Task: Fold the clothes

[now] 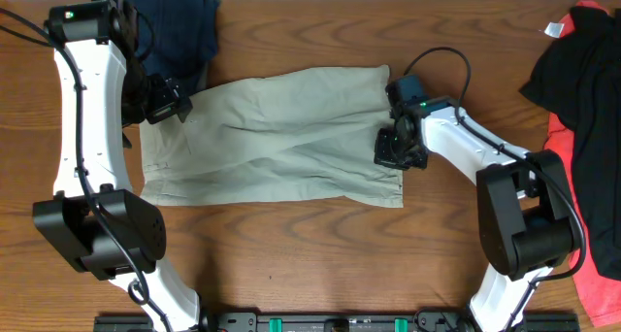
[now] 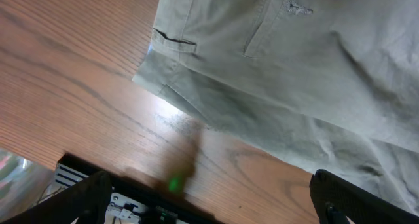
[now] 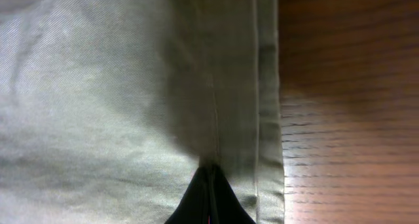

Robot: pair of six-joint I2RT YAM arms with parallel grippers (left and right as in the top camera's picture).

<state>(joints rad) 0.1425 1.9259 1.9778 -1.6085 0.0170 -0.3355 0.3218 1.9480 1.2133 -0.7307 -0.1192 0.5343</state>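
- The right gripper [image 3: 209, 185] is shut tight, its dark tips meeting in a point on the pale cloth just inside the hem. A crease runs up from the tips, so it may have a pinch of fabric, but we cannot tell for sure.
- In the overhead view the right gripper [image 1: 398, 148] sits at the right end of the khaki shorts [image 1: 281, 138].
- The left gripper [image 2: 209, 185] has its fingers spread wide with nothing between them. It hangs above bare wood just off the waistband corner, where a belt loop and pocket seam show.
- From above, the left gripper [image 1: 165, 104] is at the upper left corner of the shorts, beside a navy garment [image 1: 179, 21] at the top left of the frame.
- The shorts lie across the middle of the wooden table [image 1: 291, 264] — waistband to the left, hems to the right, with some diagonal creases.
- A black garment [image 1: 582, 80] lies over a red one [image 1: 572, 177] at the right edge.
- By our reading the task is partly done — the shorts are already folded leg onto leg, and the crosswise fold is yet to be done.
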